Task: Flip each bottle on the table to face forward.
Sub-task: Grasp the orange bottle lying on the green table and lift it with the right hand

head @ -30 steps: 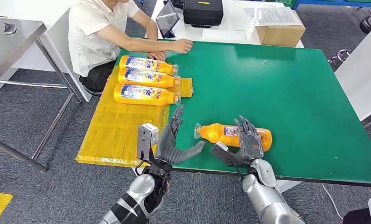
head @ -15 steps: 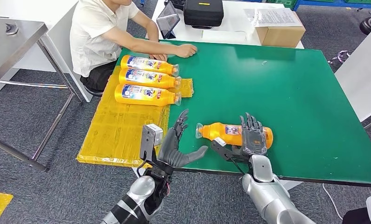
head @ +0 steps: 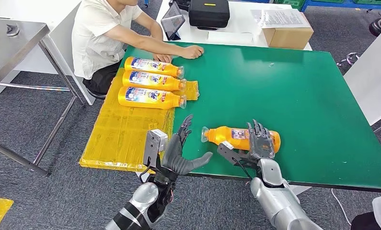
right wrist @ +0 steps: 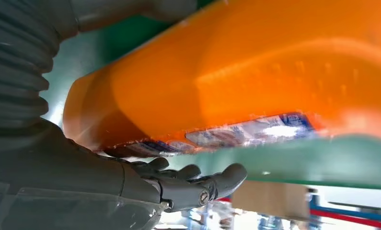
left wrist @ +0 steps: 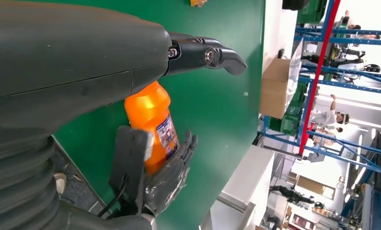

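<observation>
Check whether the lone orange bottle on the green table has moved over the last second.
No. The orange bottle keeps its place against the near edge of the green table, cap toward the yellow mat, under the right hand.

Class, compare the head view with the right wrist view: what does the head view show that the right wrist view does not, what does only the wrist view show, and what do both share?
Only the head view: three orange bottles lying side by side on a yellow sheet, a seated person, a cardboard box, and the left hand open near the table edge.

Only the right wrist view: a close look at the label edge along the bottle's side.

Both: the lone orange bottle on the green table, with the right hand against it.
</observation>
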Robot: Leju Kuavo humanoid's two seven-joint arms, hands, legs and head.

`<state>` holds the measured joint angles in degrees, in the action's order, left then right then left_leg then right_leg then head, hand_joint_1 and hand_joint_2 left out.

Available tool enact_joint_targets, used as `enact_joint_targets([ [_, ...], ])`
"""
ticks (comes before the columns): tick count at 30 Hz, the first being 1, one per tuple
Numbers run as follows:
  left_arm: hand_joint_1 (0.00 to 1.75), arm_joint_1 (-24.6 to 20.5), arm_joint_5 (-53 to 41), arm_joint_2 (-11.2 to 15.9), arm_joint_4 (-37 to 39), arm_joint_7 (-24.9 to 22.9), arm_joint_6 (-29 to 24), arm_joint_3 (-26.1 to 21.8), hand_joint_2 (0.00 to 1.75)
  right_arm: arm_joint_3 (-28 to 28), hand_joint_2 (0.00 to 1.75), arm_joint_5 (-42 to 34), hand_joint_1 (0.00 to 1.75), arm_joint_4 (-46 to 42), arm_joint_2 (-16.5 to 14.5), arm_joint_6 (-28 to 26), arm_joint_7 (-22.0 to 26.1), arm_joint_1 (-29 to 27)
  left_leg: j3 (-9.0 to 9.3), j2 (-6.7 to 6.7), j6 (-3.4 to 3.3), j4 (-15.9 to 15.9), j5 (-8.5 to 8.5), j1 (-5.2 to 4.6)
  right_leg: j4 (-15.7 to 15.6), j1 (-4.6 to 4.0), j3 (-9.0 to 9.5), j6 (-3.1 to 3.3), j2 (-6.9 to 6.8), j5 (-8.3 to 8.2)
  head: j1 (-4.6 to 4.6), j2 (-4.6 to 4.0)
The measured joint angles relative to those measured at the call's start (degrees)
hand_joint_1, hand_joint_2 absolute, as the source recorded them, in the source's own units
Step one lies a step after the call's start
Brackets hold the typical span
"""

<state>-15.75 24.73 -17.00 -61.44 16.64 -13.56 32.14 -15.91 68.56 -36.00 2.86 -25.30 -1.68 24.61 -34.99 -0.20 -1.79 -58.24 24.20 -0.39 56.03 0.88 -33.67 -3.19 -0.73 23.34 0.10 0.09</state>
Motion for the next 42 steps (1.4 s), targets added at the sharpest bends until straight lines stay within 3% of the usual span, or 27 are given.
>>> enact_joint_targets([
  [5, 0.00, -0.1, -1.1, 0.0, 0.0, 1.4, -1.1, -0.1, 1.75, 1.8, 1.75, -8.8, 1.75, 1.2, 1.1, -1.1, 10.1, -0.3, 0.26, -0.02, 0.01, 0.0, 0.09, 0.01, -0.1, -0.01, -0.26, 0.00, 0.00, 0.07, 0.00, 0.00],
  [10, 0.00, -0.2, -1.0, 0.0, 0.1, 1.8, -1.3, -0.1, 1.75, 3.9, 1.75, -12.9, 1.75, 3.2, 1.4, -2.7, 14.8, -0.2, 0.43, -0.02, 0.02, 0.0, 0.12, 0.02, -0.1, -0.02, -0.10, 0.00, 0.00, 0.08, 0.00, 0.00],
  [23, 0.00, -0.4, -0.7, 0.0, 0.4, 2.5, -2.0, 0.5, 1.75, 7.0, 1.75, -17.6, 1.75, 4.7, 1.3, -2.7, 19.9, -0.1, 0.77, -0.02, 0.00, 0.0, 0.14, 0.06, -0.3, -0.05, 0.35, 0.05, 0.00, 0.13, 0.01, 0.00],
  [26, 0.00, -0.4, -0.6, 0.0, 0.4, 2.9, -2.2, 0.6, 1.75, 7.8, 1.75, -20.5, 1.55, 4.6, 1.0, -2.4, 22.1, -0.1, 0.82, -0.01, -0.02, 0.0, 0.16, 0.06, -0.3, -0.06, 0.41, 0.01, 0.01, 0.10, 0.01, 0.00],
  [28, 0.00, -0.4, -0.5, 0.0, 0.4, 3.1, -2.3, 0.6, 1.75, 8.4, 1.75, -22.4, 1.59, 4.5, 0.7, -2.2, 23.3, -0.2, 0.85, 0.00, -0.02, 0.0, 0.17, 0.07, -0.3, -0.07, 0.44, 0.00, 0.02, 0.10, 0.01, 0.00],
  [30, 0.00, -0.3, -0.1, 0.0, 0.4, 3.3, -2.4, 0.6, 1.75, 8.8, 1.75, -23.7, 1.75, 4.2, 0.3, -2.1, 24.2, -0.5, 0.87, 0.01, -0.01, 0.0, 0.19, 0.08, -0.3, -0.08, 0.47, 0.00, 0.03, 0.09, 0.01, 0.00],
  [33, 0.00, 0.0, 1.1, 0.1, 0.0, 4.2, -3.0, 0.5, 1.75, 9.0, 1.75, -24.9, 1.75, 2.9, -0.1, -2.0, 25.4, -1.5, 0.87, 0.04, 0.03, 0.0, 0.21, 0.12, -0.3, -0.11, 0.68, 0.00, 0.05, 0.07, 0.02, 0.00],
  [42, 0.00, 1.8, 3.2, 0.2, -2.8, 10.2, -15.4, -3.2, 1.75, 5.5, 1.75, -27.8, 1.75, -11.8, -0.5, -0.4, 25.3, -9.5, 0.64, 0.24, 0.05, 0.0, 0.21, 0.19, -0.3, -0.18, 0.75, 0.01, 0.18, 0.00, 0.01, 0.00],
])
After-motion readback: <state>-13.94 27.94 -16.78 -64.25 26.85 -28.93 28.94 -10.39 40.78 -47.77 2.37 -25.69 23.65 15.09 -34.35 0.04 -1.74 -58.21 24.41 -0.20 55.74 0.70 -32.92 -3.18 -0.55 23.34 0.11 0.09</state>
